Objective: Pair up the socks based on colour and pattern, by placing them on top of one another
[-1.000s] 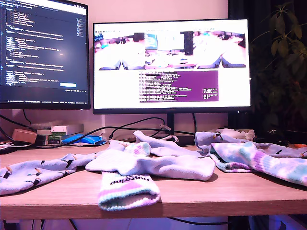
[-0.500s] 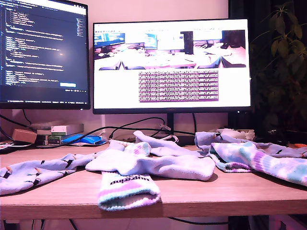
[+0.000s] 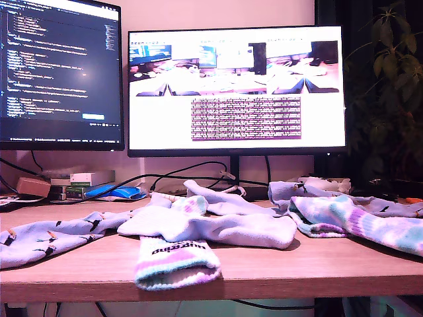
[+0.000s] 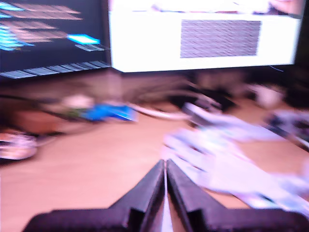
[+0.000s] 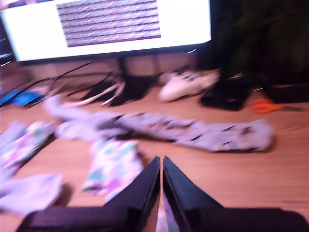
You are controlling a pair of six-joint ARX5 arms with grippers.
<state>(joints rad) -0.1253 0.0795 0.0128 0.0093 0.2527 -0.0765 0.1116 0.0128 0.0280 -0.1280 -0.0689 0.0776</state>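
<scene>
Several socks lie across the wooden table (image 3: 277, 267). In the exterior view a pale blue sock with dark motifs (image 3: 53, 238) is at the left, a white sock (image 3: 218, 228) in the middle, and a tie-dye sock (image 3: 357, 221) at the right. A second tie-dye sock with a lettered cuff (image 3: 175, 261) hangs over the front edge. No arm shows in that view. My first gripper (image 4: 165, 166) is shut and empty above bare wood, with blurred pale socks (image 4: 227, 169) beyond it. My second gripper (image 5: 161, 162) is shut and empty beside a tie-dye sock (image 5: 113, 166); a pale blue sock (image 5: 203, 133) lies further off.
Two monitors (image 3: 234, 89) stand at the back of the table with cables (image 3: 172, 178) under them. Small boxes (image 3: 89, 179) and a blue item (image 3: 115, 192) sit at the exterior view's back left, a plant (image 3: 390, 79) at its right. Orange scissors (image 5: 268, 105) and a white object (image 5: 186, 84) lie behind the socks.
The socks lie as before in the exterior view. Only the pictures on both monitors have changed.
</scene>
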